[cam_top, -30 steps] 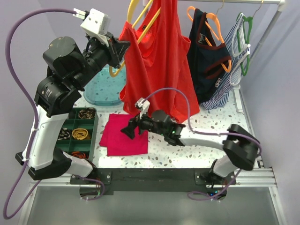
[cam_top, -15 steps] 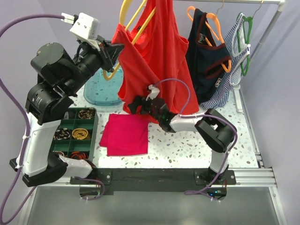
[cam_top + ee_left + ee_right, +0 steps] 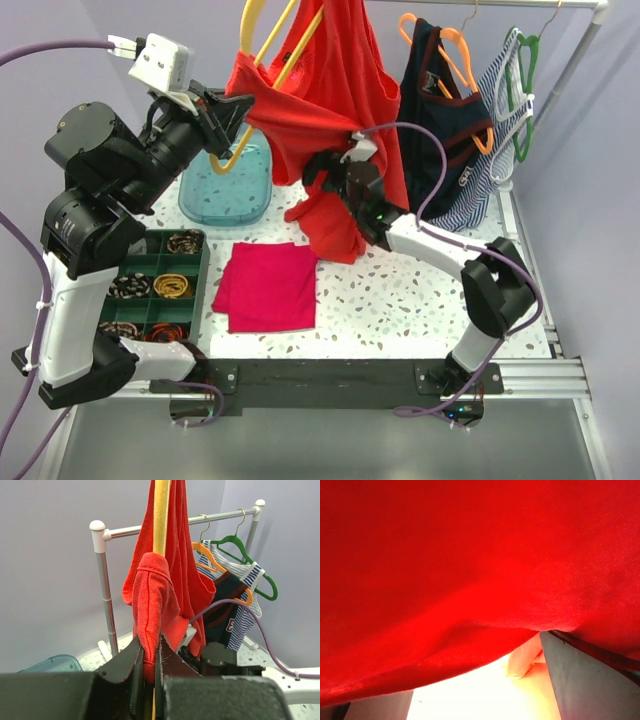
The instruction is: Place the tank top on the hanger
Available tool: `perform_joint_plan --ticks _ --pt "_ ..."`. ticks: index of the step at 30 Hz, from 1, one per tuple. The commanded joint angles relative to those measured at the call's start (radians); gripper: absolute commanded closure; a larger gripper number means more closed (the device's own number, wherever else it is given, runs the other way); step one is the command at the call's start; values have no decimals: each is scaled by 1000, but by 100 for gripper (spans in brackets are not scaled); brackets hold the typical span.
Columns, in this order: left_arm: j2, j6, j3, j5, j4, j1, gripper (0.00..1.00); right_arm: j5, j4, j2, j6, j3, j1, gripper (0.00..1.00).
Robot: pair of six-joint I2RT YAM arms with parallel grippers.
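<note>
The red-orange tank top (image 3: 335,90) hangs from the top of the view, draped partly over the pale yellow hanger (image 3: 246,22). My left gripper (image 3: 232,108) is shut on a bunched strap of the top together with the hanger's bar. In the left wrist view the strap (image 3: 152,595) runs down between my jaws (image 3: 149,642), with the hanger (image 3: 161,515) rising straight above. My right gripper (image 3: 318,175) is pressed into the lower fabric, bunching the hem up. In the right wrist view the fabric (image 3: 470,555) fills the view, with my fingers (image 3: 585,680) spread wide below it.
A navy top with red trim on an orange hanger (image 3: 440,110) and a striped top on a green hanger (image 3: 520,80) hang from the white rail (image 3: 220,516). A folded magenta cloth (image 3: 268,285), a teal tray (image 3: 225,195) and a green compartment box (image 3: 160,280) lie on the table.
My right gripper has risen from near the magenta cloth up and back into the tank top, lifting its hem. My left arm has shifted the hanger and strap left.
</note>
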Motion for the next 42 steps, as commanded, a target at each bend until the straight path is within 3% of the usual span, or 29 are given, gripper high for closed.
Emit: perform_joint_plan --ticks 1,9,14,24,42 --pt "-24 16 8 -11 109 0 100 26 -119 -21 -50 114 -44 3" --pt "-28 9 -38 -8 119 0 100 12 -182 18 -84 202 -90 3" --pt "-26 -10 -93 -2 128 0 100 -87 -208 65 -64 220 -117 3" --pt "11 -83 -253 -2 165 0 100 -187 -105 73 18 30 -118 4" --pt "121 -108 -238 -37 77 -1 100 -236 -59 88 84 -82 -115 4"
